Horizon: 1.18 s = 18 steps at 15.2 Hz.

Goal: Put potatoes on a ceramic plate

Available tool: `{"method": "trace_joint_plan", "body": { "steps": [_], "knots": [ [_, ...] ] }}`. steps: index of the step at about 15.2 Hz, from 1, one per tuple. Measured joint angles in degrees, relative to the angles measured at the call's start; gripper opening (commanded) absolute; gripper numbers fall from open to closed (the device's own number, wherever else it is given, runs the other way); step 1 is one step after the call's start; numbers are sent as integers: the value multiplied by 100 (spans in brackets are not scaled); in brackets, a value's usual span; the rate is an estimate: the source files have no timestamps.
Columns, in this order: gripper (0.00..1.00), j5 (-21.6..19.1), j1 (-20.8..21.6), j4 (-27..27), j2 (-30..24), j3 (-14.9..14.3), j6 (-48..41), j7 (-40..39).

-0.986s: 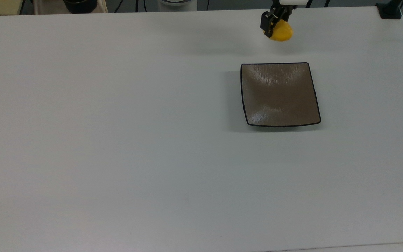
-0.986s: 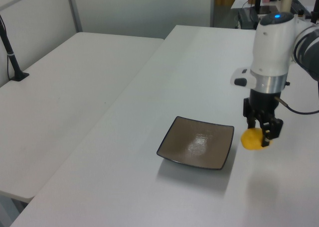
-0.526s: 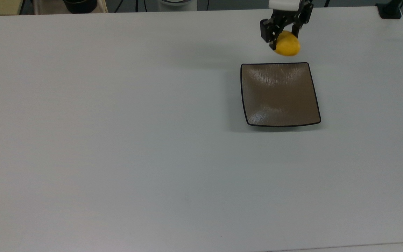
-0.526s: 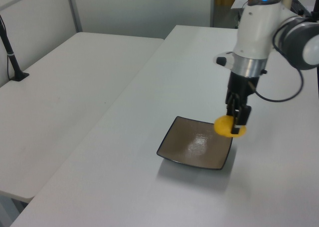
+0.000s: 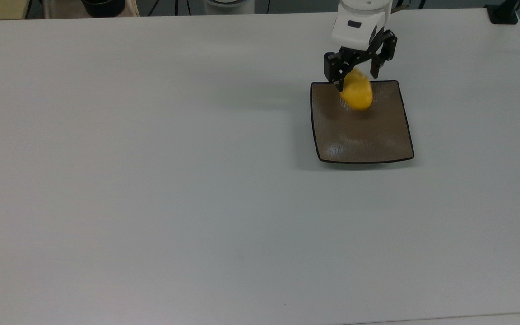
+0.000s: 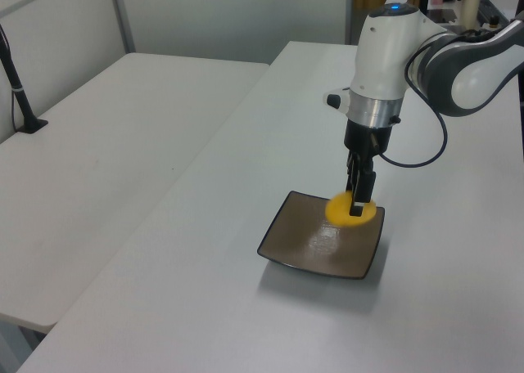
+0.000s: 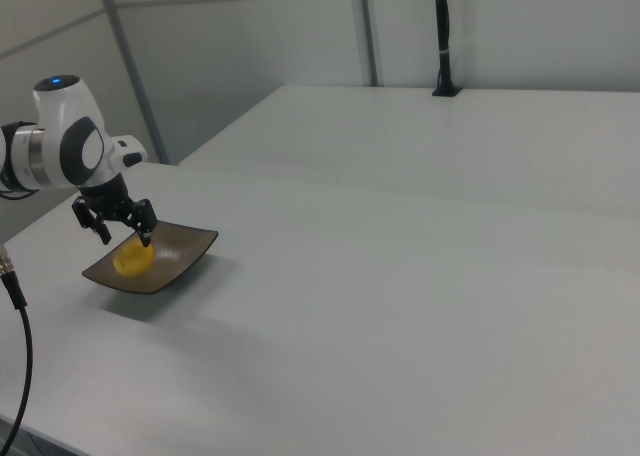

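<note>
Potato [image 5: 357, 94]: one yellow oval lump, directly below the hand [image 5: 355, 77], over the part of the plate nearest the arm; blurred in the top view. Long axis runs roughly up and down in the top view, tilted slightly. Whether it rests on the plate or is just above it cannot be told.

Hand: fingers spread wider than the potato in the top and right views, apparently no longer gripping it; judged to be the moment of release.

Ceramic plate [image 5: 377, 144]: square, brown-grey, black rim, upturned corners. Contents: the potato alone, off-centre toward the top view's upper edge.

Table [image 5: 151, 180]: white, carries the plate toward the top view's right.

Next move, judged: hand lifts straight up, away from the potato.
</note>
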State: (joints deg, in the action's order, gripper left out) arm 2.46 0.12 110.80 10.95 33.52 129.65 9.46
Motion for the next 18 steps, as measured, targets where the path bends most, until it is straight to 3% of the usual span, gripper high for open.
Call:
{"method": "trace_joint_plan", "body": {
  "steps": [10,18],
  "knots": [
    [100,10,8,-24,-21,-31,-39,14],
    [100,18,-11,-435,-243,-420,-1833,14]
  ]
}}
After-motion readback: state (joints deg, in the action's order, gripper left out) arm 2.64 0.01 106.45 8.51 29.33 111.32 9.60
